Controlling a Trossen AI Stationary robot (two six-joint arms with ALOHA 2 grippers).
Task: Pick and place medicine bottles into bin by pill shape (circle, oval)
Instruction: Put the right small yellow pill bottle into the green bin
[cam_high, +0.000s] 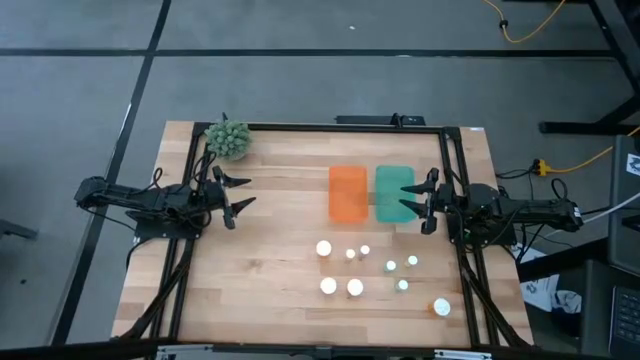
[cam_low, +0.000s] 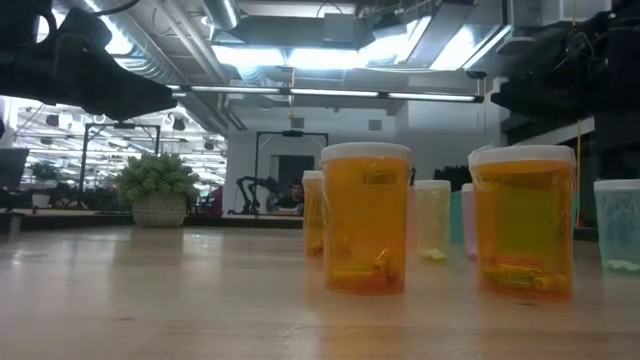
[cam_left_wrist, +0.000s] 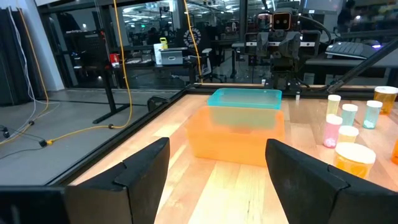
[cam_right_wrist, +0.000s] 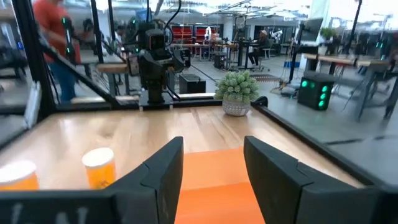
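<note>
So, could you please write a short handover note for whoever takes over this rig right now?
Left gripper: open, empty, hovering over the table's left half near the potted plant.
Right gripper: open, empty, at the teal bin, which sits beside the orange bin.
Medicine bottles: nine, all standing on the table in front of the bins, including the orange-tinted bottle near the right front corner.
Done: nothing sorted; as far as can be seen, both bins hold no bottles.
Left: pick every bottle and place it by pill shape.
</note>
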